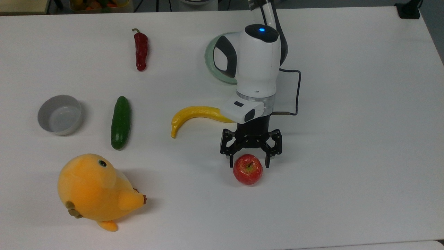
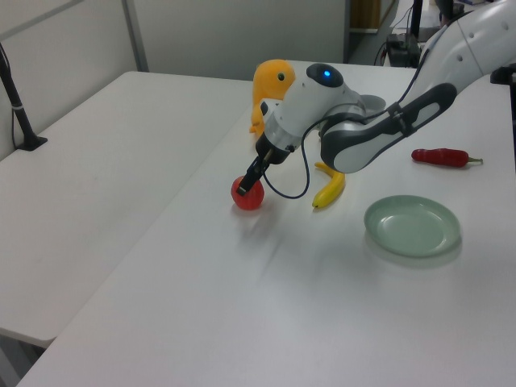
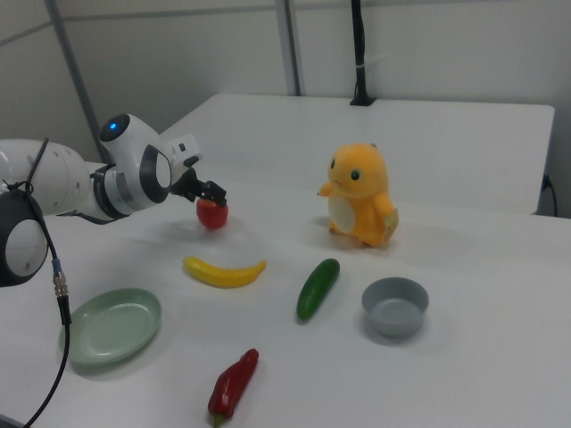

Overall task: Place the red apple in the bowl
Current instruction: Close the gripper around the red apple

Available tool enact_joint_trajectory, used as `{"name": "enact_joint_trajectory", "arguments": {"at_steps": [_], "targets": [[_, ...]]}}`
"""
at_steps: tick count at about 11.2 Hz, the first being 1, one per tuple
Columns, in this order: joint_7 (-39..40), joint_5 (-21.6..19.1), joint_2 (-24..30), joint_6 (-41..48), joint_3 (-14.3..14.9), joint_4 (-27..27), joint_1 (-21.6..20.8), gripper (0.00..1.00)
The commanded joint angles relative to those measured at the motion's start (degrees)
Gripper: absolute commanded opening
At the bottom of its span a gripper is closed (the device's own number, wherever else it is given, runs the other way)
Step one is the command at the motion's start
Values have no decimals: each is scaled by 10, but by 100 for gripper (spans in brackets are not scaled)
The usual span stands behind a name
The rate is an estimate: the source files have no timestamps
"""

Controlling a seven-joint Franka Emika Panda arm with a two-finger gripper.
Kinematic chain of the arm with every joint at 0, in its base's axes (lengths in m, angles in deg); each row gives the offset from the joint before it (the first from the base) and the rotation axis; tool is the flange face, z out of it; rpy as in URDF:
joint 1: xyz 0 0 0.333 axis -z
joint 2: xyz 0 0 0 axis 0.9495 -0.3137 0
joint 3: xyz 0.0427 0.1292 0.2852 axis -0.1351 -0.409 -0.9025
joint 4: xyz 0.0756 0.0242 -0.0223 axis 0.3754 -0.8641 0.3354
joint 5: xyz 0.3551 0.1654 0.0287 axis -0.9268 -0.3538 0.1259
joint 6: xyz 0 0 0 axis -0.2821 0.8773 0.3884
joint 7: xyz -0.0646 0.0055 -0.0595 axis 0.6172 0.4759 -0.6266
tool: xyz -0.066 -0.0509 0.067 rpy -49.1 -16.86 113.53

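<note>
Desk (image 1: 364,139): white, carries everything; the red apple serves as the landmark here.
Plush toy (image 1: 93,189): orange, well apart from the apple, toward the top view's lower left.
Pincer (image 1: 249,162): spread wide, its 2 fingers flank the apple's far side in the top view and hold nothing; in the left view it sits just at the apple's top.
Bowl (image 1: 60,114): grey, straight-walled, nothing in it, far from the apple toward the top view's left, with the cucumber (image 1: 120,122) and banana (image 1: 194,116) between.
Red apple (image 1: 247,169): on the desk, upright, glossy red with a yellow-green patch around a short stem.
Progress: early, I judge. The approach looks nearly finished, but 0 steps are complete; the grasp, the lift, the carry past the cucumber and the release into the bowl are all left.
</note>
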Motion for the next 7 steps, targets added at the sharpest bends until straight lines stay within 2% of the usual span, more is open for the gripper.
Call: {"name": "enact_joint_trajectory", "arguments": {"at_steps": [1,3,5,6,7], "targets": [[-25,27,-28,-9,5,36,-3,100],[-24,31,-34,-8,6,38,-3,100],[-25,53,-35,-8,5,37,-3,100],[-25,55,-35,-8,5,36,-3,94],[-24,56,-35,-6,5,35,-4,80]]}}
